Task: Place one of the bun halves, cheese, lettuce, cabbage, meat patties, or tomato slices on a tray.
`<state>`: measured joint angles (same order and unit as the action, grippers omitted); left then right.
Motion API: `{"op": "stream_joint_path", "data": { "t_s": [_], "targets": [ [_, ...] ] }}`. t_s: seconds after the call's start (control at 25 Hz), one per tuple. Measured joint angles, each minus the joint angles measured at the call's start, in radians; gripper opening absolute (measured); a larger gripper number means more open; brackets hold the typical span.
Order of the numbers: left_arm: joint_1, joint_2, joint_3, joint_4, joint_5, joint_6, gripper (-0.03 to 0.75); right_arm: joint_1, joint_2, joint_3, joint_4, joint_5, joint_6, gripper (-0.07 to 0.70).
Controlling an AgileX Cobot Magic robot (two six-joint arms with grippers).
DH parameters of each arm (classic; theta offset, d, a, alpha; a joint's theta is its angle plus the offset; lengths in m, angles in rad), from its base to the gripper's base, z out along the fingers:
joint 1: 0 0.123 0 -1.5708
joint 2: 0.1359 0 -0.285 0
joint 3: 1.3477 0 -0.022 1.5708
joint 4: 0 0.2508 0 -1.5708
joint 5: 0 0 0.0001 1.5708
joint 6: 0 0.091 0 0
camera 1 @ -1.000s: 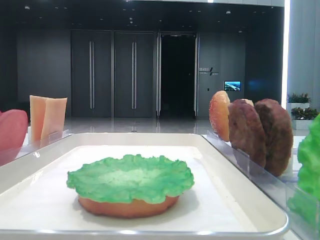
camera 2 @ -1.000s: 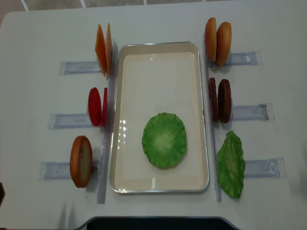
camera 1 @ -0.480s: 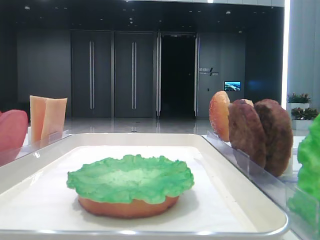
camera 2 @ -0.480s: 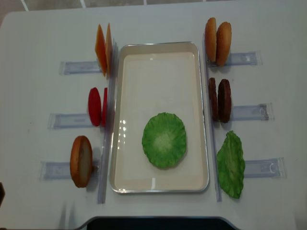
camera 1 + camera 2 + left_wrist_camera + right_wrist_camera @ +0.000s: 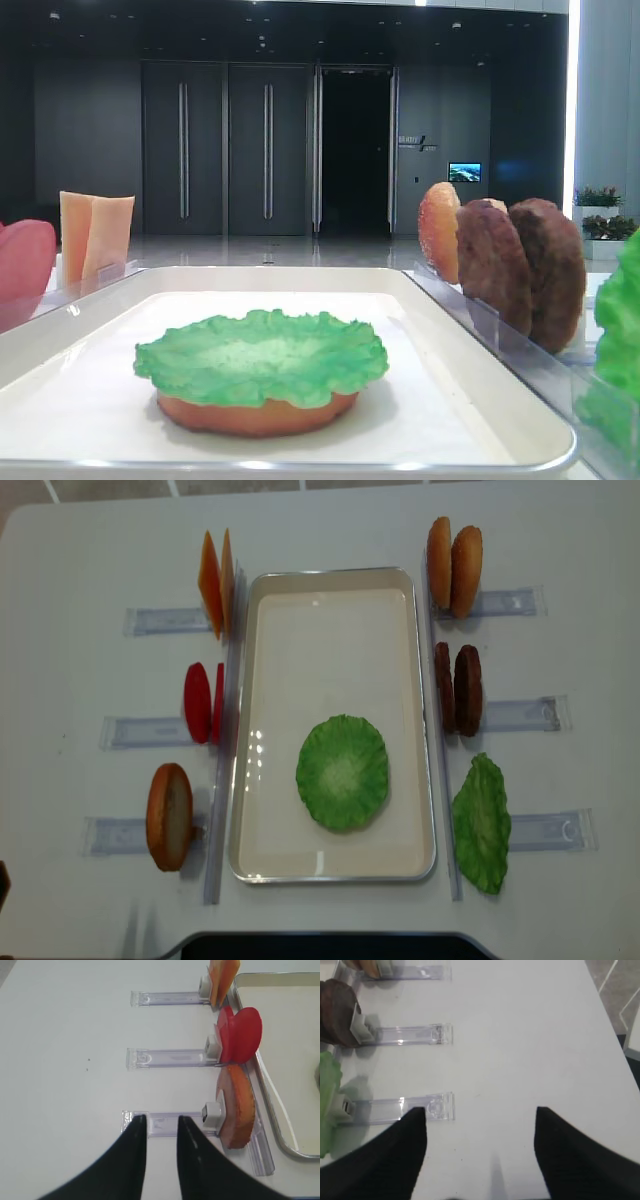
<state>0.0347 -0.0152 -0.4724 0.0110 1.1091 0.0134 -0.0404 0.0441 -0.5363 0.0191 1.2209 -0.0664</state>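
Both jaws hover off the tray [image 5: 330, 580], left closed, right open, well clear of the lettuce [image 5: 342, 772].

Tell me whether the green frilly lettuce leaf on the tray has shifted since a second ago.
No. The green frilly lettuce leaf sits equally near the off-white tray's front rim.

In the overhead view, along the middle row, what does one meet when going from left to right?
Tomato slices → tray → meat patties.
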Motion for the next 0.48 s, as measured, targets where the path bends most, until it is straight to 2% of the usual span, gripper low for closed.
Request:
{"op": "stream_joint_path", "data": {
  "t_s": [0.48],
  "targets": [
    [0.000,0.000,0.000,0.000,0.000,0.000,0.159,0.000,-0.051,0.005,0.001,-0.009,0.000,0.472]
  ]
}}
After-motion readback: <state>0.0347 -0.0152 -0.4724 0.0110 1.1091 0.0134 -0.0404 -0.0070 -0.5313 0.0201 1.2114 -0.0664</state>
